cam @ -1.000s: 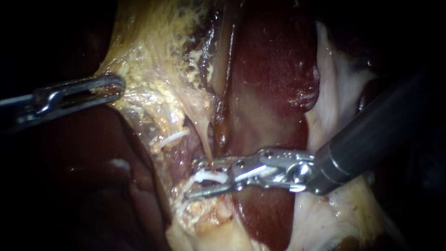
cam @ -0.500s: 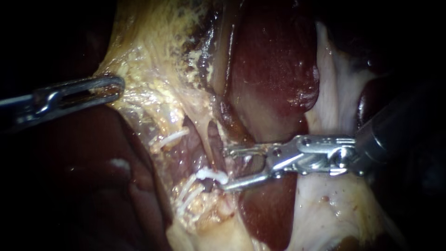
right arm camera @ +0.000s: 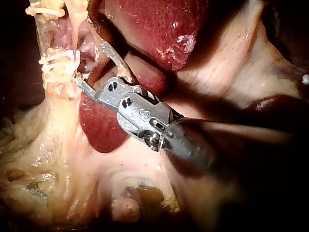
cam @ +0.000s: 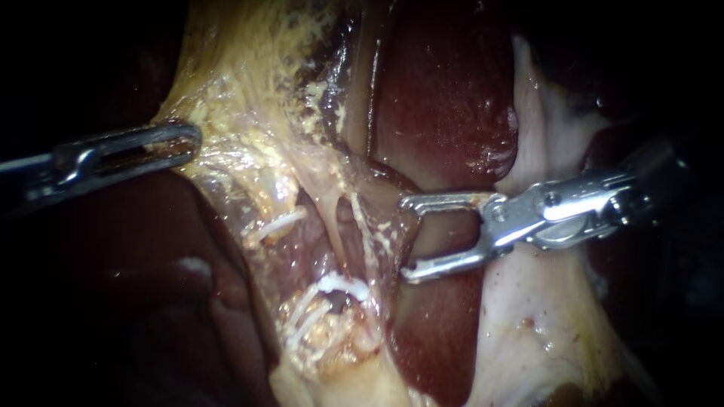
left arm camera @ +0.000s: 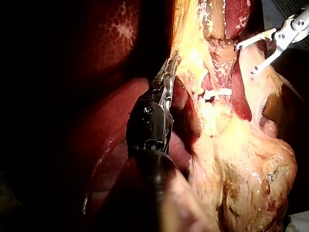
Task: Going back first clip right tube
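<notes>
The right instrument [cam: 406,239] holds its 2 jaws wide open and empty, just right of the thin pale tube [cam: 335,234], over the dark red liver [cam: 445,98]. The white clip [cam: 343,285] sits on that tube, below and left of the jaws, apart from them. Well away at the left, the left instrument [cam: 194,139] has its jaws closed on the edge of the yellow tissue [cam: 249,113].

surround: near-black in all views. light: one bright pool mid-scene, fading outward. pale grey patch [left arm camera: 276,10] behind, kind unclear.
</notes>
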{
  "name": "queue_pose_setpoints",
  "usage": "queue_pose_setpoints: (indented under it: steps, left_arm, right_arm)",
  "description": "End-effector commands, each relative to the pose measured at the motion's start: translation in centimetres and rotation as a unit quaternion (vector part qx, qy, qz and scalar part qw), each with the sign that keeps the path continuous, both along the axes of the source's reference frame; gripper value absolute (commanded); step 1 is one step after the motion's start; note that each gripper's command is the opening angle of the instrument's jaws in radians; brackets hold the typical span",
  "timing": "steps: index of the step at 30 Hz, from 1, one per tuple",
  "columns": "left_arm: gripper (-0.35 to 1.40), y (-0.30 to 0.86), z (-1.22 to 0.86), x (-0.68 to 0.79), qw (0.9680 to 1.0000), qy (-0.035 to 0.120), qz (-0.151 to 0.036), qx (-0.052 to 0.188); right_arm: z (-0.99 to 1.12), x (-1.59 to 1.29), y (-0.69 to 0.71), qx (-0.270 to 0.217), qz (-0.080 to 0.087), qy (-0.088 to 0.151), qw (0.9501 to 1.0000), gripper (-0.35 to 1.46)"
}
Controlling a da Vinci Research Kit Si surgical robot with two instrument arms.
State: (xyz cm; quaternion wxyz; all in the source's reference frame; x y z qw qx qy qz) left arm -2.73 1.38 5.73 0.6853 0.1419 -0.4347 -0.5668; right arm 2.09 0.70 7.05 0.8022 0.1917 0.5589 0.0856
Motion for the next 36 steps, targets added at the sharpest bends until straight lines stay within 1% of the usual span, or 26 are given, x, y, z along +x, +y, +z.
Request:
queue_pose_setpoints:
  steps: [1, 3, 14, 22, 23, 27, 30, 33, 36]
  left_arm:
    - [-0.35, 0.00, 0.00, 0.00, 1.0000, 0.000, 0.000, 0.000]
    - [-0.35, 0.00, 0.00, -0.01, 1.0000, 0.000, 0.000, 0.000]
    - [-0.35, 0.00, 0.01, -0.01, 1.0000, 0.000, 0.000, 0.000]
    - [-0.35, 0.00, 0.03, -0.02, 1.0000, 0.000, 0.000, -0.001]
    - [-0.35, -0.01, 0.04, -0.03, 1.0000, -0.001, -0.003, 0.001]
    - [-0.35, -0.09, 0.16, -0.14, 1.0000, 0.003, 0.002, 0.006]
    - [-0.35, -0.14, 0.29, -0.26, 0.9999, 0.004, 0.007, 0.011]
    - [-0.35, -0.15, 0.39, -0.37, 0.9998, 0.005, 0.010, 0.016]
    - [-0.35, -0.15, 0.51, -0.51, 0.9997, 0.006, 0.015, 0.019]
  right_arm:
    - [-0.01, -0.01, 0.01, 0.000, 0.000, 0.000, 1.0000, 0.60]
    - [-0.03, -0.04, 0.02, -0.005, -0.002, 0.001, 1.0000, 0.60]
    - [-0.13, -0.08, -0.02, -0.004, -0.003, 0.002, 1.0000, 0.60]
    - [-0.18, -0.11, 0.03, -0.001, 0.002, 0.009, 1.0000, 0.60]
    - [-0.18, -0.11, 0.03, -0.001, 0.002, 0.009, 1.0000, 0.60]
    - [-0.20, -0.14, 0.07, -0.003, 0.004, 0.009, 0.9999, 0.60]
    - [-0.21, -0.16, 0.08, -0.002, 0.004, 0.009, 0.9999, 0.60]
    - [-0.21, -0.16, 0.08, -0.002, 0.005, 0.008, 0.9999, 0.60]
    - [-0.21, -0.17, 0.08, -0.002, 0.005, 0.008, 0.9999, 0.60]
